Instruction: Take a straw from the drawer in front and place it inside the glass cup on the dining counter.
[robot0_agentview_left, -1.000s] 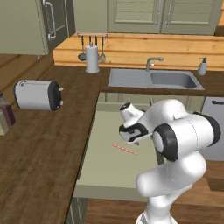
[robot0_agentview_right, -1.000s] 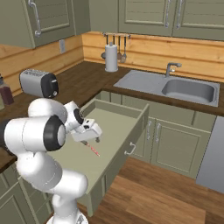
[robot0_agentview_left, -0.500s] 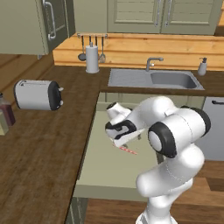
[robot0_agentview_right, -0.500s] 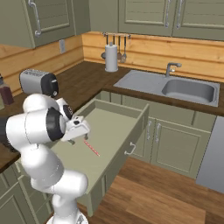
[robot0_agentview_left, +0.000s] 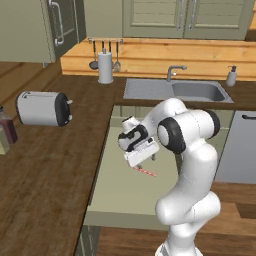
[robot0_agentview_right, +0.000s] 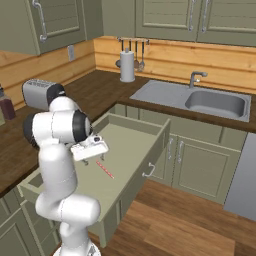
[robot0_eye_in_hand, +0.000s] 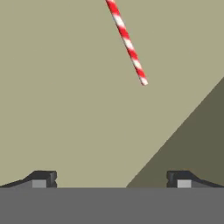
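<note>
The straw (robot0_agentview_left: 145, 172) (robot0_agentview_right: 105, 169), thin with red and white stripes, lies flat on the pale-green floor of the pulled-out drawer (robot0_agentview_left: 112, 192) (robot0_agentview_right: 150, 145). My gripper (robot0_agentview_left: 142, 161) (robot0_agentview_right: 91, 159) hangs just above the drawer floor, pointing down, beside the straw's near end. In the hand view the straw (robot0_eye_in_hand: 127, 41) runs from the top edge down to the middle, ahead of the gripper (robot0_eye_in_hand: 111, 179). Its fingertips (robot0_eye_in_hand: 43, 178) stand wide apart with nothing between them. The glass cup and the dining counter are out of view.
A dark wood countertop (robot0_agentview_left: 50, 165) runs along the drawer's left side, with a toaster (robot0_agentview_left: 42, 108) and a dark jar (robot0_agentview_left: 7, 130) on it. Behind the drawer are the sink (robot0_agentview_left: 195, 91) and a paper-towel roll (robot0_agentview_left: 105, 67). Cabinet doors (robot0_agentview_right: 192, 162) stand to the right.
The hand has swung left and a little lower over the drawer, and it now points down beside the straw. The straw has not moved.
</note>
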